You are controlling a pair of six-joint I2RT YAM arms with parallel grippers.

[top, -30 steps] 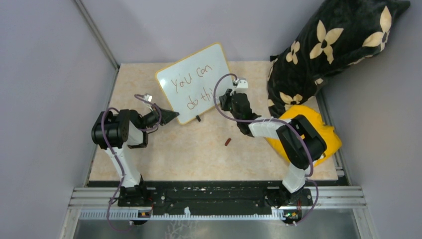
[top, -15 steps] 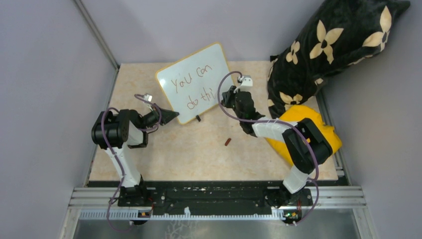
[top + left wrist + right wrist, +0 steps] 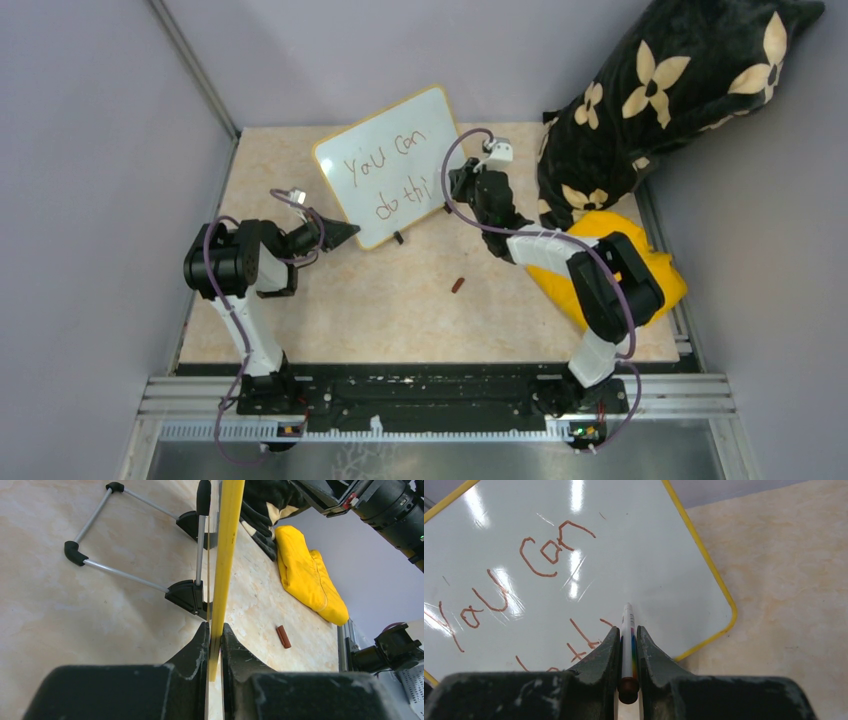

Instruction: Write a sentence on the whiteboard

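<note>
Right wrist view: a slim marker (image 3: 628,616) is pinched in the right end effector (image 3: 627,631) before the glossy whiteboard (image 3: 654,550) (yellow rim clamped by the left end effector (image 3: 215,628), on the table (image 3: 784,580)); the sentence (image 3: 543,556) is partly hidden.

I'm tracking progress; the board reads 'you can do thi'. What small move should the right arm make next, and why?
Probably touch the marker to the whiteboard just right of 'thi' and draw the 's'. The sentence stops there, the right gripper grips the marker aimed at that spot, and the left gripper clamps the board's frame.
</note>
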